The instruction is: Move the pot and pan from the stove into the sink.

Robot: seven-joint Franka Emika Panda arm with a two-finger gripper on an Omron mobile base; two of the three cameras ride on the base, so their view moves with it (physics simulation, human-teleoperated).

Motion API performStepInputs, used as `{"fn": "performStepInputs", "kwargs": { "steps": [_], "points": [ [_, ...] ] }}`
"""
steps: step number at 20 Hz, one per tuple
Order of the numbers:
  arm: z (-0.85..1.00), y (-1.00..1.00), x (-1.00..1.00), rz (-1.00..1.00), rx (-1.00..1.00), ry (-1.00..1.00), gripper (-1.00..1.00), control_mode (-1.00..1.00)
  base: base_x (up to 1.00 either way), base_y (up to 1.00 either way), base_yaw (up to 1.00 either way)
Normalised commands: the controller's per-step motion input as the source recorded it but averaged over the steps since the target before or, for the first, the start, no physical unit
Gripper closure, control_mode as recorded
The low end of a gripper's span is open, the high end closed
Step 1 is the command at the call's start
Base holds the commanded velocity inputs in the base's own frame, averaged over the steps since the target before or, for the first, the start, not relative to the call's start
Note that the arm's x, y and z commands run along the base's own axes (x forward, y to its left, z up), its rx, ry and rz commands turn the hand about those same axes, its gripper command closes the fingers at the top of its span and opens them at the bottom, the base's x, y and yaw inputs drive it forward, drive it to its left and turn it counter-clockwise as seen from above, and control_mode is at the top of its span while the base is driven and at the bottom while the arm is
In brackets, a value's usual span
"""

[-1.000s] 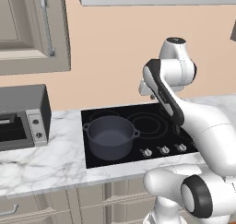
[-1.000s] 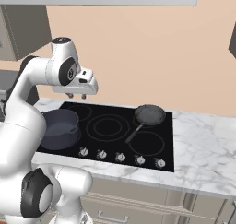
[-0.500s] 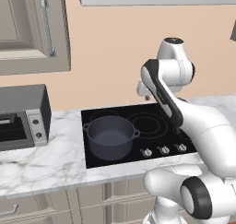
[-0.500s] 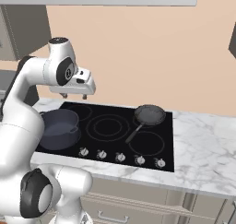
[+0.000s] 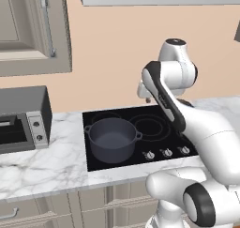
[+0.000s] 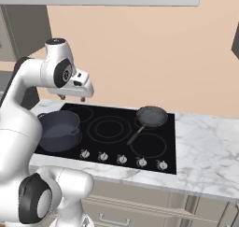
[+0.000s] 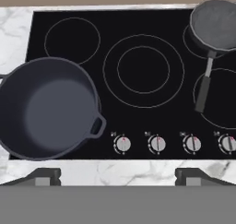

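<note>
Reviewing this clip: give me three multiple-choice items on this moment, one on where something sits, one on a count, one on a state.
1. Where does the pan sit on the stove?
A. On the back right burner, its handle pointing toward the knobs
B. Inside the pot
C. On the marble counter beside the stove

2. How many loop handles on the pot show in the left base view?
A. None
B. Two
C. Four

3. How does the gripper stand?
A. Shut on the pot's rim
B. Open and empty, above the stove
C. Shut on the pan's handle

Answers:
1 A: the hand view puts the pan at the stove's far right corner, handle running down toward the knob row.
2 B: one loop sticks out on each side of the pot.
3 B: the right base view shows the fingertips apart, with nothing between them.
</note>
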Motion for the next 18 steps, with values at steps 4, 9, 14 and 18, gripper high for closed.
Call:
{"fn": "performStepInputs", "kwargs": {
  "steps": [4,9,14,18],
  "points": [
    [-0.05,0.2,0.0,-0.14,0.03,0.0,-1.0,-1.0,0.0,0.0,0.0],
    [-0.13,0.31,0.0,-0.16,0.05,0.03,-1.0,-1.0,0.0,0.0,0.0],
    [-0.17,0.34,-0.08,-0.14,0.06,0.02,-1.0,-1.0,0.0,0.0,0.0],
    [-0.38,0.17,-0.04,-0.11,0.07,0.05,-1.0,-1.0,0.0,0.0,0.0]
  ]
}}
